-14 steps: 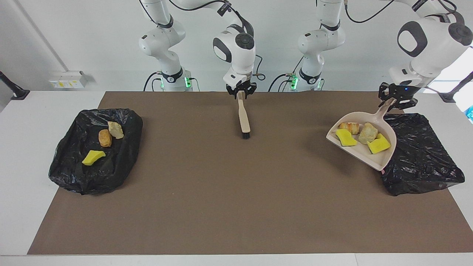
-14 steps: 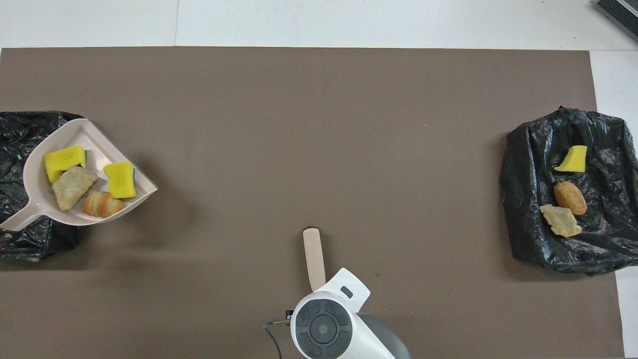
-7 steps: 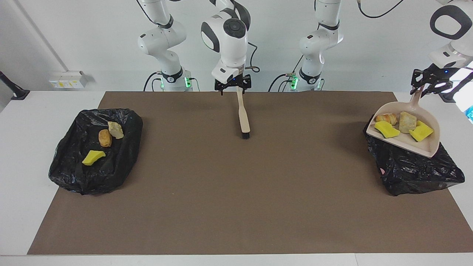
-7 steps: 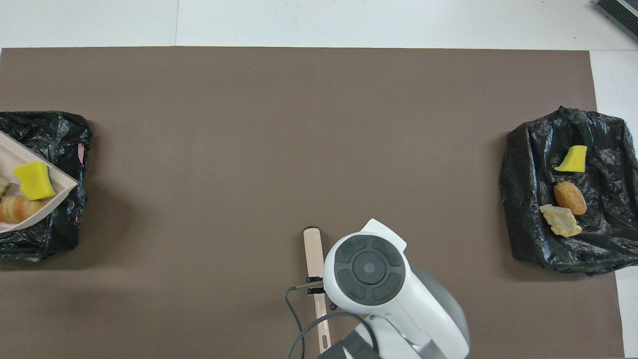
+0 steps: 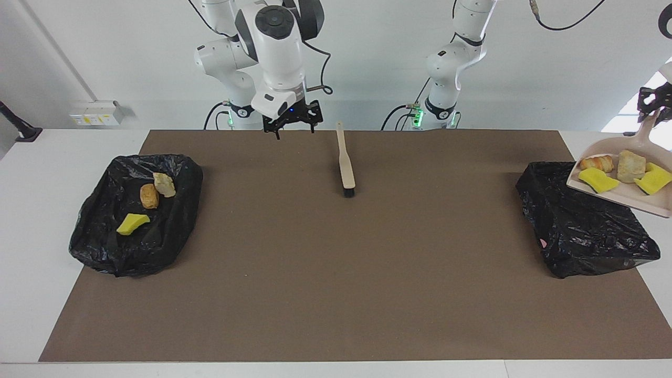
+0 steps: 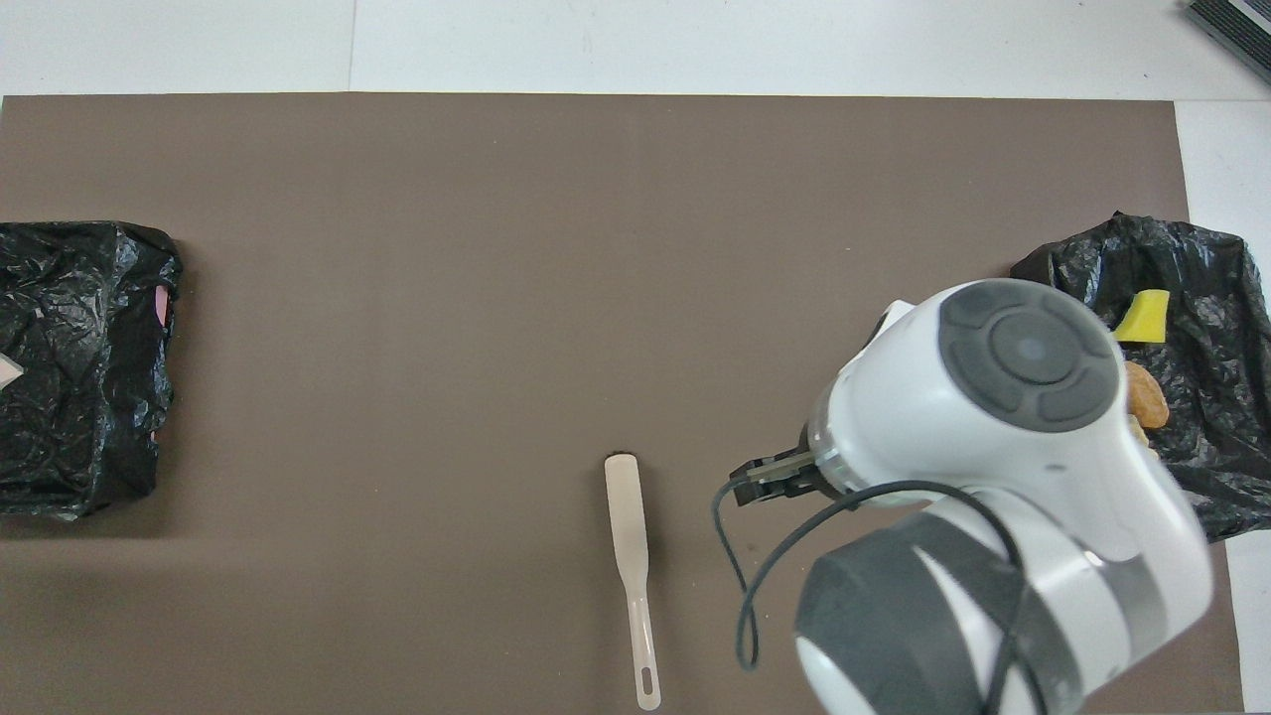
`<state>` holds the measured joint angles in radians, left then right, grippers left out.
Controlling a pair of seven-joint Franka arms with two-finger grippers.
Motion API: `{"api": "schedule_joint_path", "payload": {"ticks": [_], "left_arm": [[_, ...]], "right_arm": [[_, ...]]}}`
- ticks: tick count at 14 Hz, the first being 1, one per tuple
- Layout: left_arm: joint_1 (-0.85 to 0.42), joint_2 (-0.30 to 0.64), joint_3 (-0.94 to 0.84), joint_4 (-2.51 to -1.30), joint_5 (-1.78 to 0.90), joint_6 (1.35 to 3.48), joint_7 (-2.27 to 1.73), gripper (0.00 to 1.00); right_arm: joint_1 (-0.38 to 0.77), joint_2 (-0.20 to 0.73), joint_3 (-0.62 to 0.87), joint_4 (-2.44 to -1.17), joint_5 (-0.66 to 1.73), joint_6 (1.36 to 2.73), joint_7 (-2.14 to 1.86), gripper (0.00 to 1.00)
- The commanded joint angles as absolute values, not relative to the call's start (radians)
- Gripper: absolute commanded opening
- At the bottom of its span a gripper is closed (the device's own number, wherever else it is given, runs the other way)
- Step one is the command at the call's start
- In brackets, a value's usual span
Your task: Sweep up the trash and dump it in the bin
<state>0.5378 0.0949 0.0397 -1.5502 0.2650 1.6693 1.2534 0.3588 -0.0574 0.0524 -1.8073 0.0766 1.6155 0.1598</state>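
While left hand [image 5: 652, 104] grips loaded dustpan [image 5: 625, 197], right hand [image 5: 292, 122] released, brush [image 5: 345, 164] lying.

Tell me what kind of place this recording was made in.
Likely a robotics lab workbench, not a home: two arms bolted at the edge of a white table, a brown mat as work surface, and staged trash on black bags.

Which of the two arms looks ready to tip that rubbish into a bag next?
Probably the left. Its claw grips the dustpan, loaded with trash, raised by the black bag. The right claw hangs open, holding nothing, apart from the brush lying on the mat.
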Motion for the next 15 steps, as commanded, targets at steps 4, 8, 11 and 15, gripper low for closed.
{"api": "schedule_joint_path", "payload": {"ticks": [4,8,11,15], "left_arm": [[0.457,0.173,0.026,-1.443,0.535,1.709,1.445,0.00],[0.410,0.176,0.026,-1.445,0.624,1.732,1.474,0.00],[0.406,0.175,0.026,-1.451,0.673,1.793,1.549,0.00],[0.407,0.175,0.026,-1.450,0.696,1.805,1.581,0.00]], "right_arm": [[0.169,-0.045,0.064,-1.717,-0.024,1.565,-0.101,1.00],[0.054,-0.038,0.064,-1.691,-0.052,1.580,-0.126,1.00],[-0.037,-0.032,0.066,-1.680,-0.051,1.612,-0.126,1.00],[-0.106,-0.032,0.066,-1.678,-0.034,1.632,-0.072,1.00]]}}
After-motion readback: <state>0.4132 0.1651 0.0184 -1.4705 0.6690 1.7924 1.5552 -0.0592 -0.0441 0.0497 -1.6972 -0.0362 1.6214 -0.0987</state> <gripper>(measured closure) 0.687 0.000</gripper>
